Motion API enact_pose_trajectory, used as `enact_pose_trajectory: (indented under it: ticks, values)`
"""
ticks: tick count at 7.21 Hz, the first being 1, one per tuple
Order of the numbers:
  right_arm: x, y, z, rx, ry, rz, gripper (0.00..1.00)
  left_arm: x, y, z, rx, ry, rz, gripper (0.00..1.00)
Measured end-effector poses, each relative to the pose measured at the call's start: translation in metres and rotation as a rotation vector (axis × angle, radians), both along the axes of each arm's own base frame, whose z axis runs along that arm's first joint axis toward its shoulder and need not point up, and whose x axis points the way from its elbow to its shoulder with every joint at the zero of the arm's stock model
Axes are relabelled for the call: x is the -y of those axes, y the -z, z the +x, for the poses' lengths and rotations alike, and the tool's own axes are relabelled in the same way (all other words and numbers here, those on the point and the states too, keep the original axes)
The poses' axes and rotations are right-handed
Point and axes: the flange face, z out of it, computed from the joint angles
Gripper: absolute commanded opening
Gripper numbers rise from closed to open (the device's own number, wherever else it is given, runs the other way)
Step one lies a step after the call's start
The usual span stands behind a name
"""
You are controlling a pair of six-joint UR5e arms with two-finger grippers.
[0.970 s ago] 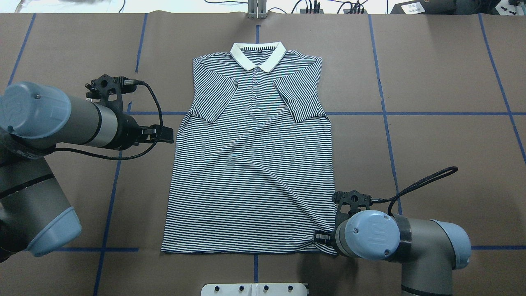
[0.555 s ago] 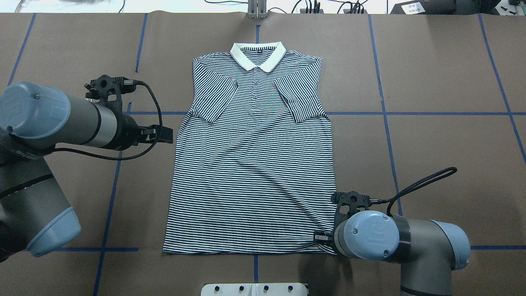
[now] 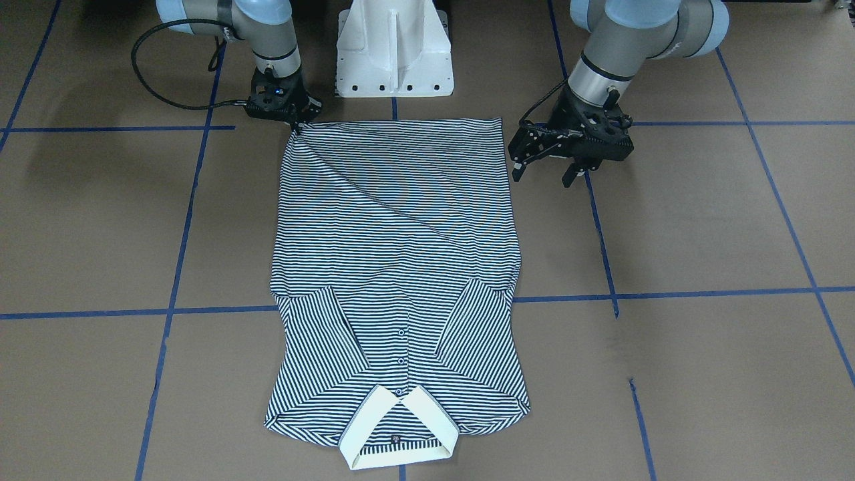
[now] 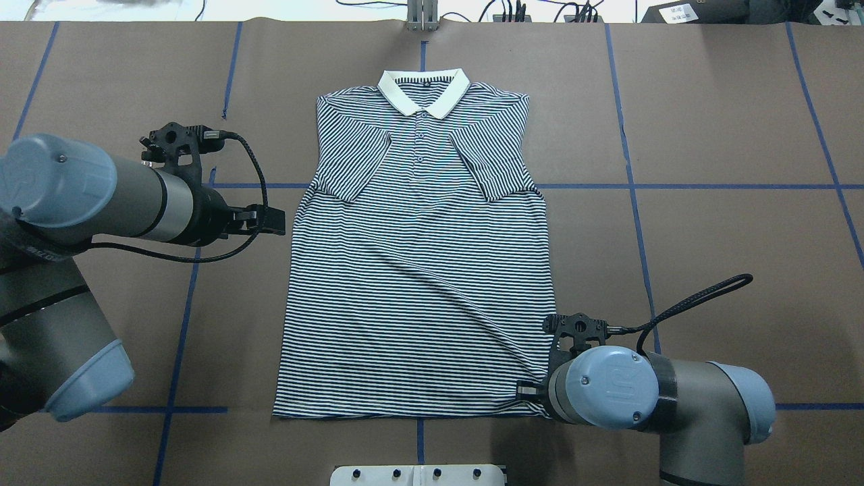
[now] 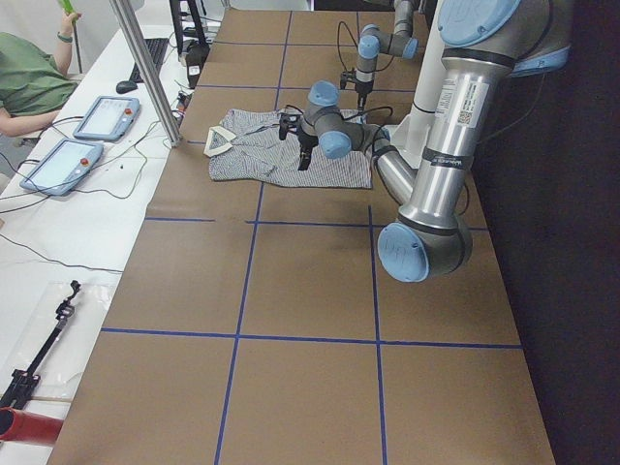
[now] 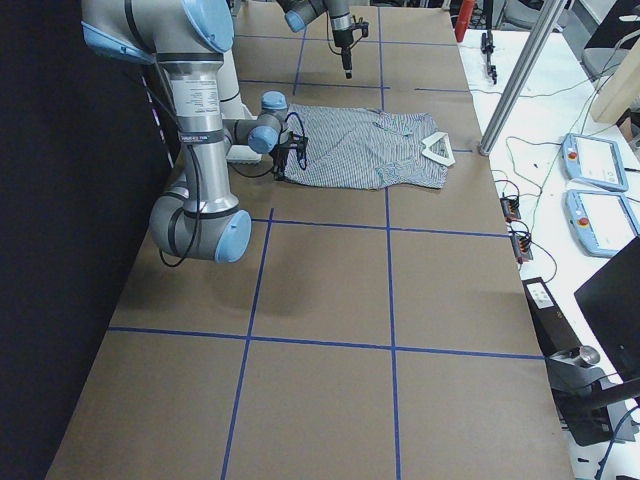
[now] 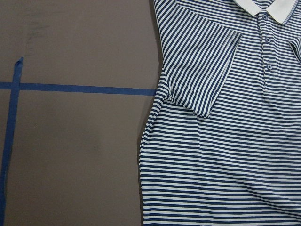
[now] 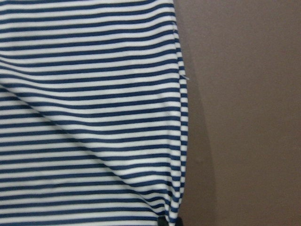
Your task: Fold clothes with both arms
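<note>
The striped polo shirt (image 4: 418, 270) lies flat, front up, on the brown table, cream collar (image 4: 423, 91) at the far side, both sleeves folded in over the chest. My right gripper (image 4: 528, 391) is down at the shirt's near right hem corner and shut on it; in the front-facing view (image 3: 294, 124) a taut crease runs from that corner across the shirt (image 3: 394, 234). My left gripper (image 4: 273, 221) is open and empty, hovering just off the shirt's left edge at mid-height; it also shows in the front-facing view (image 3: 542, 175). The left wrist view shows the shirt's left side (image 7: 225, 141).
The white pedestal base (image 3: 394, 47) stands at the near edge behind the hem. Blue tape lines (image 4: 675, 186) grid the table. A metal post (image 4: 422, 13) rises at the far edge. An operator (image 5: 29, 82) and tablets (image 6: 595, 160) sit beyond the far side.
The hem has shifted a little to the right, drawn by my right gripper; its near left corner moved inward. The left arm has not moved.
</note>
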Motion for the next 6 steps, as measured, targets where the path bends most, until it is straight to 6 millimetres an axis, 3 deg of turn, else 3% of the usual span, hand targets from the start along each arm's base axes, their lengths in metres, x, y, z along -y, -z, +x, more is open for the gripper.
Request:
enact_pose_trajectory:
  ticks: [1, 4, 6]
  values:
    - [0.0, 0.008, 0.004, 0.017, -0.002, 0.005, 0.0, -0.014, -0.003, 0.014, -0.009, 0.0, -0.052, 1.0]
    - [0.005, 0.029, 0.01, 0.059, -0.021, 0.021, 0.0, -0.105, -0.026, 0.082, 0.023, 0.074, -0.293, 0.99]
    - [0.011, 0.036, 0.011, 0.072, -0.027, 0.023, 0.0, -0.154, -0.033, 0.111, 0.073, 0.109, -0.385, 0.99]
